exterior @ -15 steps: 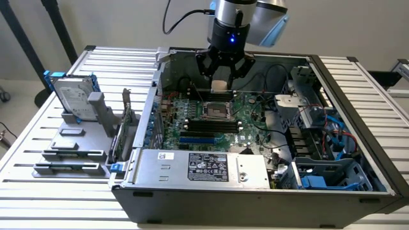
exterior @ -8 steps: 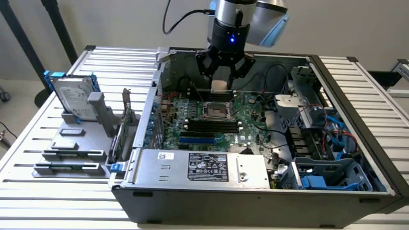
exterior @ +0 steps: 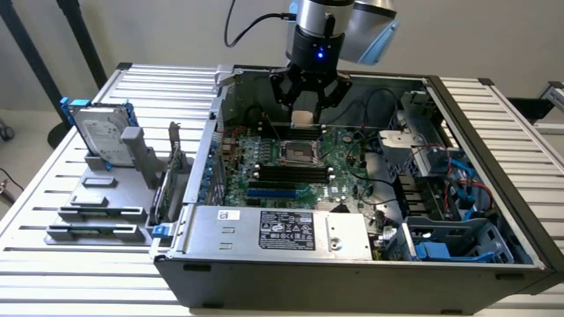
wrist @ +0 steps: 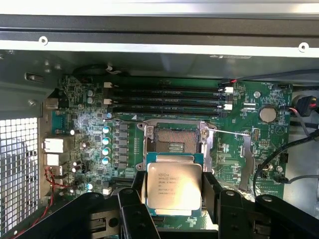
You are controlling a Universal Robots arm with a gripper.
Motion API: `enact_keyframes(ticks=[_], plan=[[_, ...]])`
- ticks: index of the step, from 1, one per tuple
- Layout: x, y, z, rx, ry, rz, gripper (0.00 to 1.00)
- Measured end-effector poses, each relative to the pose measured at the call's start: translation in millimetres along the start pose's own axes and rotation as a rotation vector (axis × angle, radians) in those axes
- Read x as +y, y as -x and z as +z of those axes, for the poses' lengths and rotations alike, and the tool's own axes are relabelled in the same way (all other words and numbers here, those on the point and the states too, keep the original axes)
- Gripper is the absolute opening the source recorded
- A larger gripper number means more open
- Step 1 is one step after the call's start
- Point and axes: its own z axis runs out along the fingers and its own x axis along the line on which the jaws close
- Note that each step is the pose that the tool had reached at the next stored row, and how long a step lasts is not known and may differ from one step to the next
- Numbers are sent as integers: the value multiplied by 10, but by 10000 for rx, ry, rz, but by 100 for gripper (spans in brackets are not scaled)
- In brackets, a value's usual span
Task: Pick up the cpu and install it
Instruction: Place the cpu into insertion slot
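I have the cpu [exterior: 302, 119] clamped in the gripper [exterior: 303, 113], so I judge the pick-up half of the job done. In the wrist view the cpu [wrist: 173, 186] sits flat with its printed metal top toward the camera, and black fingers [wrist: 137, 196] press against two opposite edges.

The chip hangs in the air inside the open computer case [exterior: 352, 267], over the far part of the motherboard [exterior: 344, 181]. The socket [exterior: 298, 153] lies just nearer than the chip in the exterior view. From the wrist, the socket [wrist: 175, 143] has a bare middle with no chip in it, and the cpu is clearly apart from it. Seating it is therefore what is left; I cannot tell how high above the board it hangs.

Further out, the grey metal box [exterior: 282, 230] with the black label lies along the case's near edge. The hard drive [exterior: 99, 135] stands upright in a holder on the table, well off to the exterior view's left.
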Motion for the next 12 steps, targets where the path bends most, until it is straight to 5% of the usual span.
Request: enact_keyframes(ticks=[4,12], plan=[[-1,0,1,-2,3,42,55],[-1,2,29,-34,73,1476,55]])
